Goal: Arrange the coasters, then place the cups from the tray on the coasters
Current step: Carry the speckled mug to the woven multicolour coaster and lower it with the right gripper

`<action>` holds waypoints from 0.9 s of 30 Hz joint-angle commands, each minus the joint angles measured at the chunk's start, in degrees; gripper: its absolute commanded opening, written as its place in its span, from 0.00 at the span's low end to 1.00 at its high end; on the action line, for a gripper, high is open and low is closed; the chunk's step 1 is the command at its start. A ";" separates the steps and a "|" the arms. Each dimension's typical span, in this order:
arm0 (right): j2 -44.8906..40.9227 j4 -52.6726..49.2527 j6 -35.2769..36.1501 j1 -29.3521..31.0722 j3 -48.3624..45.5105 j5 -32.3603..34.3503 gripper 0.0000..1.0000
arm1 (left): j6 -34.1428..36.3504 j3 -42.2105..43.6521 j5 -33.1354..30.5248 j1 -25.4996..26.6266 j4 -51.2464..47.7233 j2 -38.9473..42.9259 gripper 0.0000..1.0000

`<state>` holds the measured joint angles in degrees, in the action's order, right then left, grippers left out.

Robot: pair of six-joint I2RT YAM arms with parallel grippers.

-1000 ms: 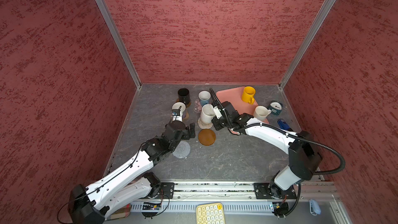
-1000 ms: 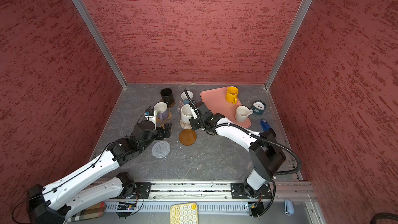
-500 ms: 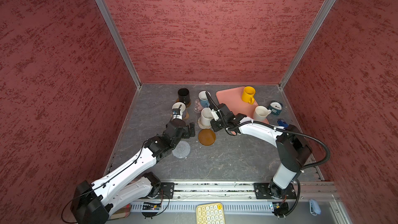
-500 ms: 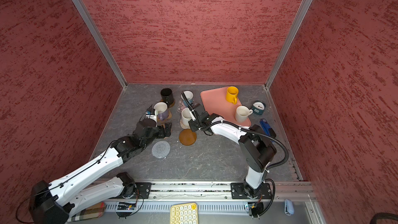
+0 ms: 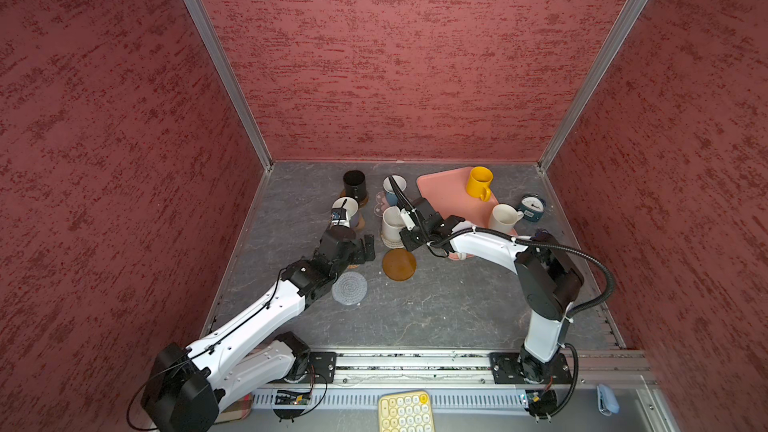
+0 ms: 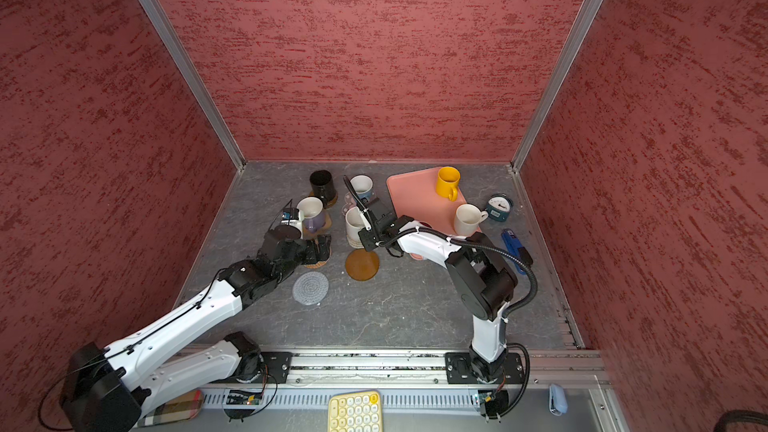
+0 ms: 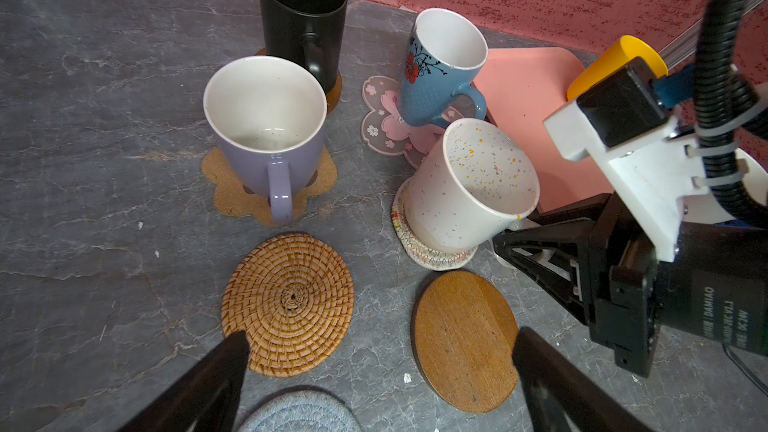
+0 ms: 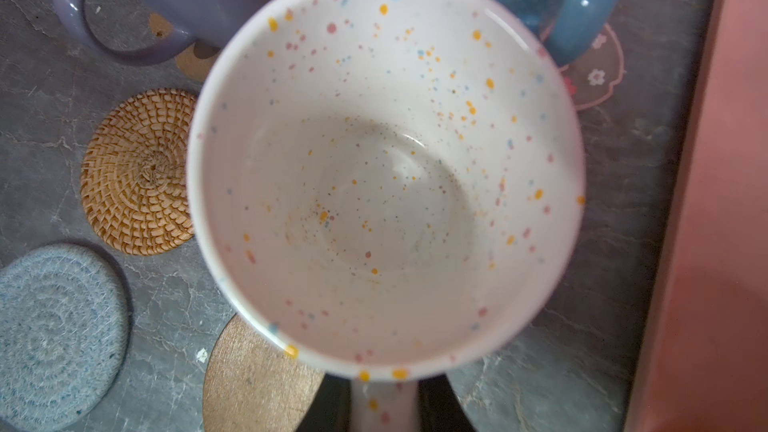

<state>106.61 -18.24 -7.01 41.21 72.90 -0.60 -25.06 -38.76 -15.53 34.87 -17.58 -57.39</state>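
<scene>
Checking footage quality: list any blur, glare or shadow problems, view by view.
Right wrist view: speckled cup fills the frame, rim soft, woven coaster sharper. Left wrist view: crisp, small glare on the purple cup. In both top views: even light, faint shadows.

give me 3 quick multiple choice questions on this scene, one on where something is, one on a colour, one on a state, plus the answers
1. Where does the yellow mug stand?
A) on the pink tray
B) on a woven mat
C) inside another mug

2. What colour is the mug on the paw-shaped coaster?
A) black
B) lavender
C) cream

3. What is the right tool doing?
A) open, holding nothing
B) shut on nothing
C) shut on the handle of the speckled mug

Answers:
1 A: both top views show the yellow mug at the pink tray's far end.
2 B: the left wrist view shows the lavender mug sitting on the paw shape.
3 C: the right wrist view shows the speckled handle running between the tool's two black fingers.
</scene>
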 commanded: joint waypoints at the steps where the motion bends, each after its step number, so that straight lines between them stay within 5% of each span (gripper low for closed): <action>1: -0.24 5.18 1.47 0.36 3.28 1.80 0.00 | 0.34 0.36 1.03 -0.44 2.03 -0.31 1.00; 27: -2.96 5.78 1.35 0.36 -0.34 3.06 0.00 | -0.08 1.31 1.29 -0.77 1.65 0.72 1.00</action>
<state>106.89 -17.98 -6.57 41.21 72.62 0.38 -25.08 -38.22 -14.35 34.39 -15.92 -57.69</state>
